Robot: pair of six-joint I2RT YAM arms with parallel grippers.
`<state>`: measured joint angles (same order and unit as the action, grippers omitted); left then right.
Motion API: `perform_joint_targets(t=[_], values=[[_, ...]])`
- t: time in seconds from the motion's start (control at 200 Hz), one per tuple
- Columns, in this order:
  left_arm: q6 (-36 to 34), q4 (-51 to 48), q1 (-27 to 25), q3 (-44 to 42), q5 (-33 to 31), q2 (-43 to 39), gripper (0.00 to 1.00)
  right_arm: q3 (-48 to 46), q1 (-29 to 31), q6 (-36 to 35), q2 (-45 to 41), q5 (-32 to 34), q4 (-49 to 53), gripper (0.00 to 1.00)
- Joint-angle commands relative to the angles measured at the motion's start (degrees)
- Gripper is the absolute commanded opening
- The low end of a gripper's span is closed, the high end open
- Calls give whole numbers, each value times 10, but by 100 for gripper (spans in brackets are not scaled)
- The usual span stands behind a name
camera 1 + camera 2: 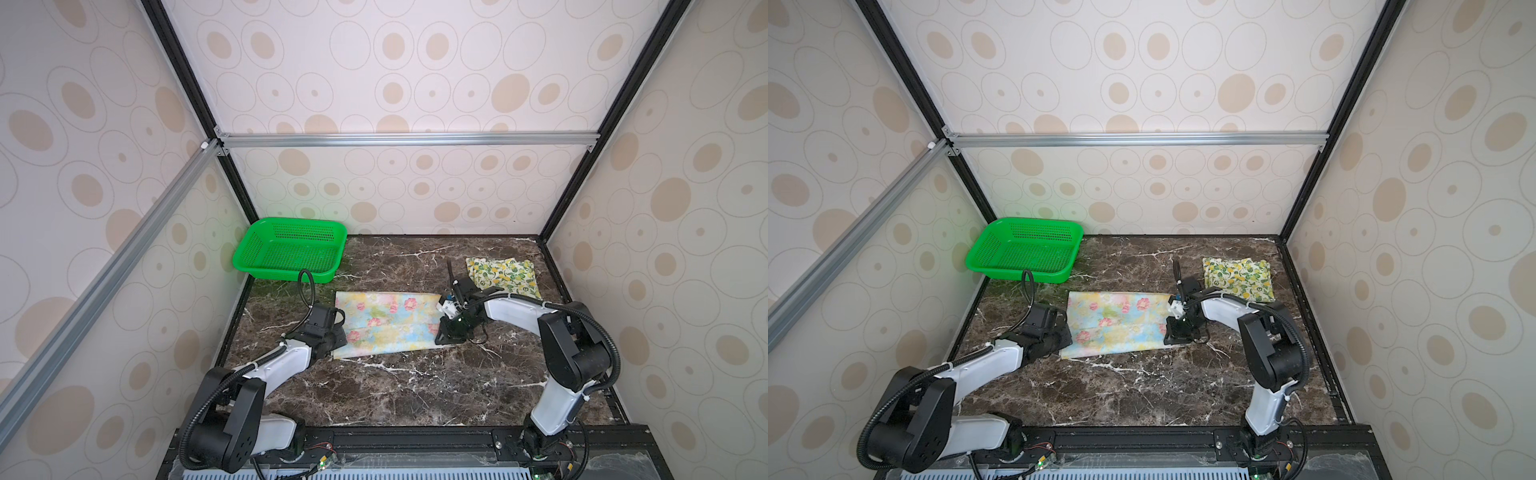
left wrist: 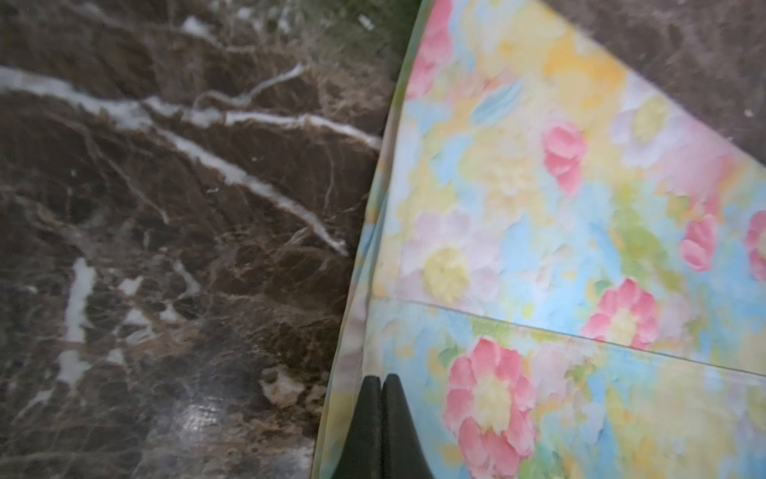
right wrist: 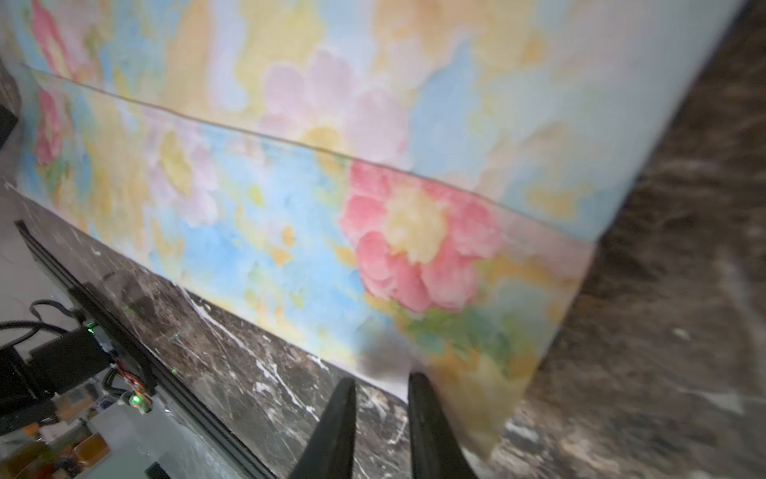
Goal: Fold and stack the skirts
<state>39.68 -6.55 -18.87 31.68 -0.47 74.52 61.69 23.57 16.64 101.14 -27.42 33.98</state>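
While the left gripper [image 2: 381, 379] sits closed, perhaps pinching the floral skirt [image 1: 386, 324], the right gripper [image 3: 382, 379] has its jaws apart.

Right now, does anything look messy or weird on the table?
Nothing looks spilled or torn. The flowery skirt lies flat in the middle, a little crooked. It is not yet stacked with the folded lemon skirt at the far right.
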Motion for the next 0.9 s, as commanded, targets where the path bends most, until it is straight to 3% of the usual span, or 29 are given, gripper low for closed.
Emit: perform_joint_targets(t=[0.0,0.235,0.445,0.63,0.895], values=[[-23,8,-29,56,-1,-4,0,19,-21,0,-29,-6,20,40],[-9,88,-115,154,42,112,0,-2,-97,29,-41,-60,-42,50],[3,128,-186,263,90,269,0,5,-129,35,-4,-94,-83,51],[5,130,-195,302,107,339,0,19,-130,36,35,-117,-103,52],[-11,98,-195,308,92,372,0,13,-130,47,68,-113,-132,52]])
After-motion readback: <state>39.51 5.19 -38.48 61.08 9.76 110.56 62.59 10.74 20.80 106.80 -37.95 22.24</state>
